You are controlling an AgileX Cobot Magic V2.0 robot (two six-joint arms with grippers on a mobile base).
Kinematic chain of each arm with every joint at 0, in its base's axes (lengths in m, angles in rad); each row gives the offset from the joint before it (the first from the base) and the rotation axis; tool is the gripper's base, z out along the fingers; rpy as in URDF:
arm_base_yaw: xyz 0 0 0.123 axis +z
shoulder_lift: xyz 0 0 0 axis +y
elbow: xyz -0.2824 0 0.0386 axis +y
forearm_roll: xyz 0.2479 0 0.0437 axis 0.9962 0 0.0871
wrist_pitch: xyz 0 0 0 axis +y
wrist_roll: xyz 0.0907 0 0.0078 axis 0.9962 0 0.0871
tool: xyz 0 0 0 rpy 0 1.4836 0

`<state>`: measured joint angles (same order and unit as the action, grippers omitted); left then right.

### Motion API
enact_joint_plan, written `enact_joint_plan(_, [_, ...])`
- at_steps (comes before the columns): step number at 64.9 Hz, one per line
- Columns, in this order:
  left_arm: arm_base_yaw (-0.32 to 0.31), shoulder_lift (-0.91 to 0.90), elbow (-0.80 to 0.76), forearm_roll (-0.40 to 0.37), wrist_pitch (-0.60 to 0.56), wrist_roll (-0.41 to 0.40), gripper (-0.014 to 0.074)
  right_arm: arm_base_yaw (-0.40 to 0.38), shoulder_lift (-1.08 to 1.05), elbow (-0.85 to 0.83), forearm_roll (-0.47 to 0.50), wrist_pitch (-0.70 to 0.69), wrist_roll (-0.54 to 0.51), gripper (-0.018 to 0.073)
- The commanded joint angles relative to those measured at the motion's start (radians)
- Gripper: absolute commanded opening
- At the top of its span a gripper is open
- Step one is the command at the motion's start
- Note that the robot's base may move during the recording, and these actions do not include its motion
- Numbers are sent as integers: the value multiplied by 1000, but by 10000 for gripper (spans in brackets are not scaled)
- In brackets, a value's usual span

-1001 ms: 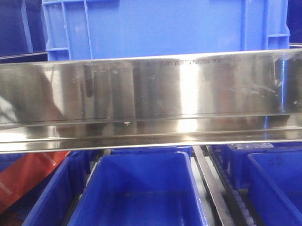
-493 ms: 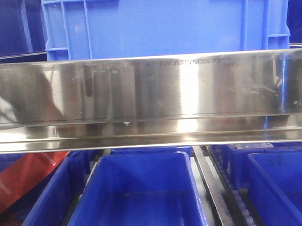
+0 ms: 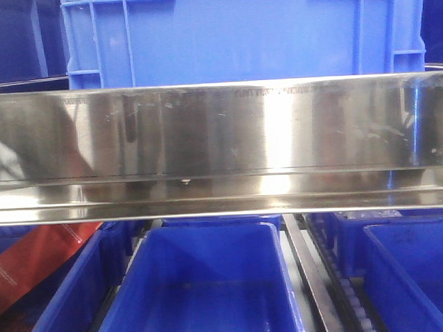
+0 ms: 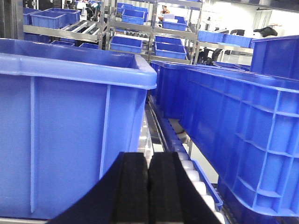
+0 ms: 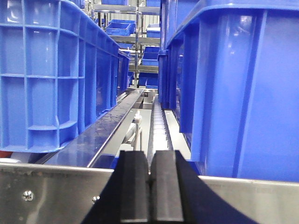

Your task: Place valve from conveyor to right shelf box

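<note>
Three views are supplied, and the valve is not shown in any of them, so the location of the valve cannot be told. In the front-facing view, a red strip point(image 3: 36, 263) is seen at the lower left, partly tucked under a wide stainless steel rail point(image 3: 221, 148) that is laid across the whole width of the frame. A light blue crate point(image 3: 242, 34) is stood above and behind the rail, while three open blue bins are set below it: one at the left point(image 3: 73, 302), one at the centre point(image 3: 204, 283) and one at the right point(image 3: 418, 272), with a roller track point(image 3: 324, 293) run between the centre and right bins. In the left wrist view, a large blue box point(image 4: 70, 135) is positioned at the left, the left gripper point(image 4: 149, 191) is seen at the bottom centre with its black pads pressed together on nothing, and a ribbed blue crate point(image 4: 238, 130) is placed at the right, with white rollers point(image 4: 191, 175) exposed between the two containers. In the right wrist view, a ribbed blue container point(image 5: 51, 79) is seen at the left, the right gripper point(image 5: 150, 191) is held at the bottom centre with its pads likewise pressed together and empty, just above a steel lip point(image 5: 56, 191), and a smooth blue box point(image 5: 238, 88) is located at the right.
</note>
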<state>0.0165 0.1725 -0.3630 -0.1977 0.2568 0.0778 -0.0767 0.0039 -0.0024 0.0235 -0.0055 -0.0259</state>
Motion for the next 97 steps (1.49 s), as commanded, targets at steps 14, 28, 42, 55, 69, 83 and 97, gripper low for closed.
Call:
enact_joint_plan(14, [2,-9,21,37,-42,0,-111,2,-4,2,-11,-25,2,-168])
enact_joint_plan(28, [-10,-84,156,224,-176,-160,-111,2,-4,2,-11,-25,2,-168])
enact_joint_plan(42, [-75,-173,343,294,-267,-232,-111,2,-4,2,-11,-25,2,-168])
enact_joint_plan(55, [-103,-173,363,254,-245,-227,-111,2,-4,2,-11,-25,2,-168])
enact_joint_plan(69, [-103,-173,363,245,-246,-209,-111,2,-4,2,-11,-25,2,-168])
enact_joint_plan(83, [-103,-173,363,230,-246,-209,-111,2,-4,2,-11,-25,2,-168])
enact_joint_plan(97, [-103,-173,363,230,-246,-209,-111,2,-4,2,-11,-25,2,-168])
